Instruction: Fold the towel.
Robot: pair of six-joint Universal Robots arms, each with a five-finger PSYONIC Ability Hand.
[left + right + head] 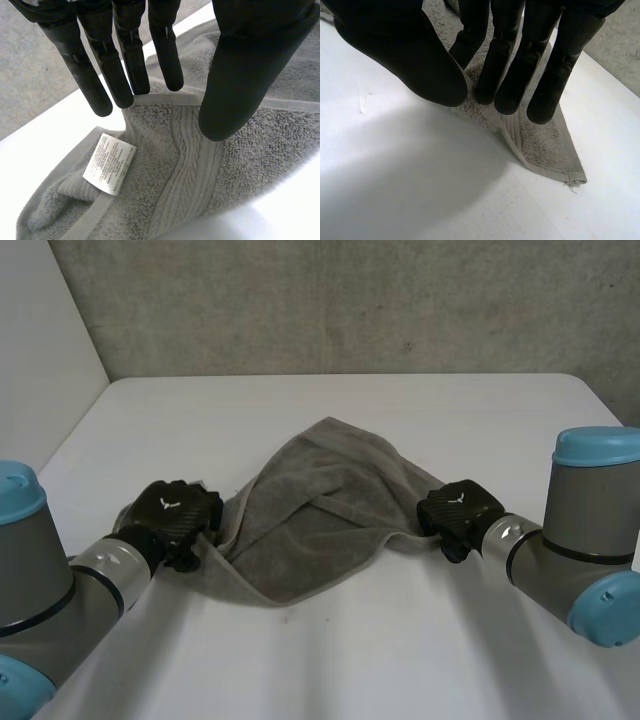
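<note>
**The towel [310, 505] is pinched at two sides**

1. We locate the grey towel at the middle of the white table [350, 660]. It is bunched, not spread flat. A rounded lobe points to 12 o'clock, a folded edge points to about 7 o'clock, and creases run across it from 9 to 3 o'clock.

2. We find the left hand [178, 512] at the towel's 9 o'clock side, in contact with the cloth. In the left wrist view, the hemmed edge of the towel passes between the straight fingers and the thumb. The thumb lies over the terry face and the fingertips sit at the hem. We read this as a pinch grip on the towel. A white care label [109, 163] sits on the cloth just beyond the fingertips.

3. We find the right hand [458, 510] at the towel's 3 o'clock side. In the right wrist view, the cloth runs up between the thumb and the fingers and is pinched there. A hemmed corner [555, 160] projects past the fingertips and rests on the table, with a loose thread at its tip.

4. The left arm [60, 590] enters from about 8 o'clock and the right arm [570, 540] from about 4 o'clock. A grey concrete wall [350, 300] stands beyond the table at 12 o'clock.
</note>
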